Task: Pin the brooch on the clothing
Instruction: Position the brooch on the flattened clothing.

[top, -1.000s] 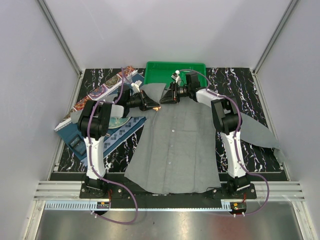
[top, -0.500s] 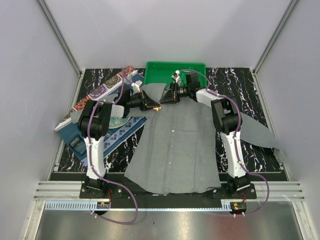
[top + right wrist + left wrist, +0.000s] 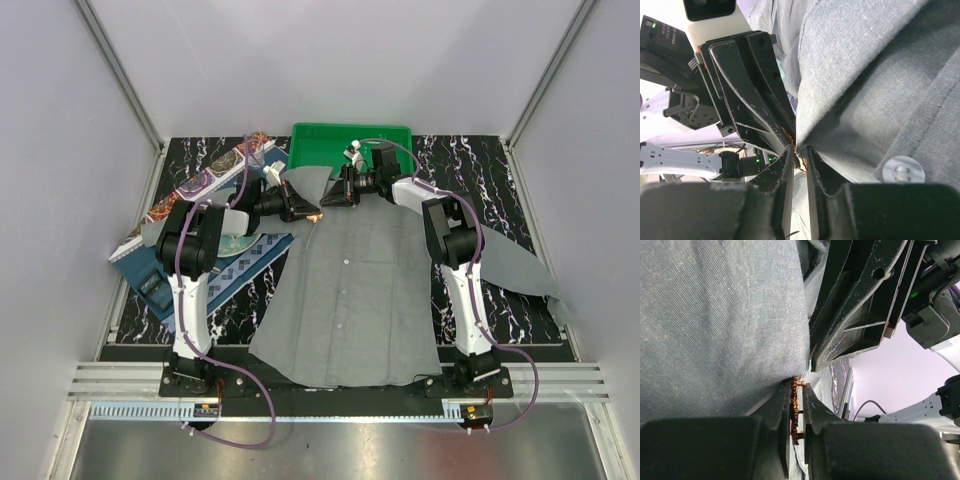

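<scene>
Jaws first: left jaws nearly together, clamped on tiny red-orange flower-like brooch, glinting in the thin slit between two black fingers. Held against the folded edge of large plain grey button-up shirt, up near the collar end. Right jaws drawn in to a narrow slit, tips meeting the left ones at that same fabric edge, with an orange glint right at the tips; cannot tell whether pinching cloth, brooch or nothing. Small pale button just beside the right jaws.

Shirt spread flat, front up, across black white-veined marble-look counter, one sleeve trailing out to the right. Green plastic tray at the far edge, just behind both jaws. Dark blue patterned placemat to the left, partly under the left arm. Plain pale walls on three sides, metal rails in the corners.

Against a second ago: right jaws narrower, left jaws unchanged on the brooch; arms, shirt, tray and placemat in the same places in the overhead view.
</scene>
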